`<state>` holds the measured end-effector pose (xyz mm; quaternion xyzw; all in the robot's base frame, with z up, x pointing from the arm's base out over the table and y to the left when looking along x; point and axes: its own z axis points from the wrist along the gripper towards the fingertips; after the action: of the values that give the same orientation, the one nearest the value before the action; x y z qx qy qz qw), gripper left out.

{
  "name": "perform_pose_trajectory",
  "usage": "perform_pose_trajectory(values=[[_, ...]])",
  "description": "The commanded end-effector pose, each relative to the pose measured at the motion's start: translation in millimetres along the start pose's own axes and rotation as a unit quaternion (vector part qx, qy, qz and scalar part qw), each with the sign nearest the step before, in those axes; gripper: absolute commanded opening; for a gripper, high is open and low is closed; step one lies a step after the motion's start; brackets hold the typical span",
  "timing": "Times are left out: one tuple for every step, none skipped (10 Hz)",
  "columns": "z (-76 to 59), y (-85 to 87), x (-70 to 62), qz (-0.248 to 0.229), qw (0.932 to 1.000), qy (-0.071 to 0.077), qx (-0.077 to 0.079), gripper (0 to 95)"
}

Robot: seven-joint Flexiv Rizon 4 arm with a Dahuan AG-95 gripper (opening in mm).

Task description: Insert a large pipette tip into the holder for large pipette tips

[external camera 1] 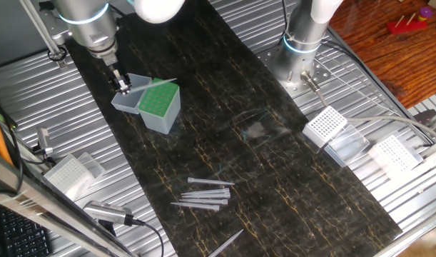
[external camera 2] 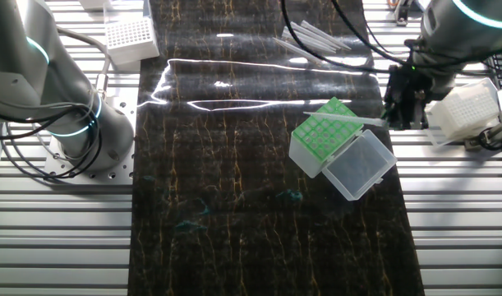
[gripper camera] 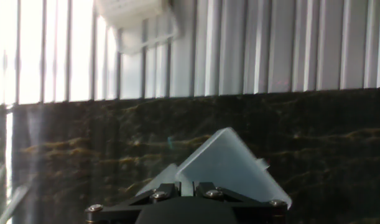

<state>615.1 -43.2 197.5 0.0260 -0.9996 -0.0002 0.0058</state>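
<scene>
Currently large pipette tip (external camera 1: 159, 84) lying near-horizontal over green top of holder (external camera 1: 162, 99), butt end at gripper (external camera 1: 123, 87); jaws seemingly clenched on it; spare tips (external camera 1: 203, 195) loose on surface (external camera 1: 275, 185).

From the hand view the gripper's (gripper camera: 188, 200) fingertips are just above the bottom edge, but whether the jaws grip anything there can't be told. The holder's lid (gripper camera: 230, 167) shows only in part behind the gripper body, and its green top is hidden. A white rack (gripper camera: 132, 7) at the top of that view is washed out by glare and clipped by the edge. In one fixed view the gripper (external camera 1: 122, 85) is too small to read its jaws; the tip (external camera 1: 158, 83) lying over the holder (external camera 1: 159, 102) is a faint line. In the other fixed view the gripper (external camera 2: 396, 109) is dark and indistinct where it meets the tip (external camera 2: 343, 120).
</scene>
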Motion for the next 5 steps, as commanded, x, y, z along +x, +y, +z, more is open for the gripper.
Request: perform_pose_trajectory(values=[[-12.7,2.0,-9.1,-0.026,0.9977,-0.055,0.03,0.0],[-24.1,4.4,-14.8,-0.035,0.9969,-0.061,0.037,0.0],[-29.5,5.8,-17.7,-0.039,0.9961,-0.067,0.041,0.0],[-34.5,7.8,-20.6,-0.05,0.9942,-0.082,0.048,0.0],[-38.6,9.0,-22.3,-0.067,0.991,-0.1,0.058,0.0]])
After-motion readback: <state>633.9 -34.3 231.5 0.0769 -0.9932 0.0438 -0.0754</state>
